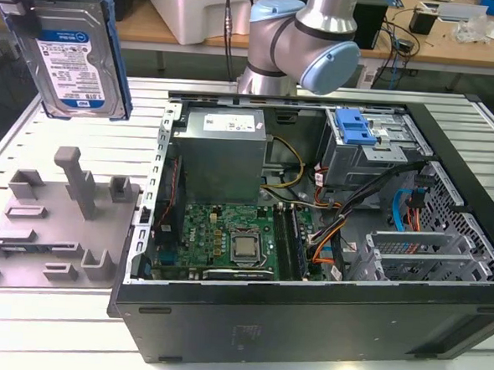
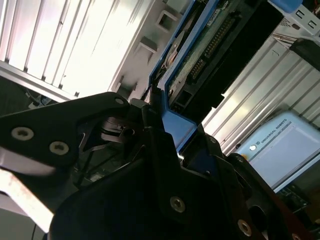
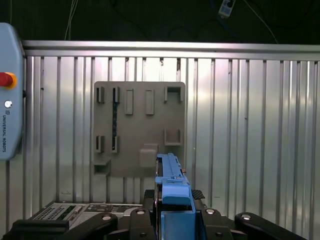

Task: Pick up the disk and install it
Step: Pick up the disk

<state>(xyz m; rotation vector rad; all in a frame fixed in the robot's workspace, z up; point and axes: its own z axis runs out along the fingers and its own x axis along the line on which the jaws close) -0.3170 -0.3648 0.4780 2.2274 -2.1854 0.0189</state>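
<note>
The disk, a silver hard drive with a blue-and-white label in a blue carrier rail, hangs upright in the air at the exterior view's far left, above the grey fixture plate. My gripper is shut on it. In the first wrist view the disk shows edge-on as a blue rail rising between the black fingers. In the second wrist view the disk shows its circuit-board side, and the gripper clamps its blue rail.
An open computer case lies at the exterior view's right, with a motherboard, a power supply and a metal drive bay topped by a blue latch. The arm's base stands behind it. A teach pendant lies on the slatted table.
</note>
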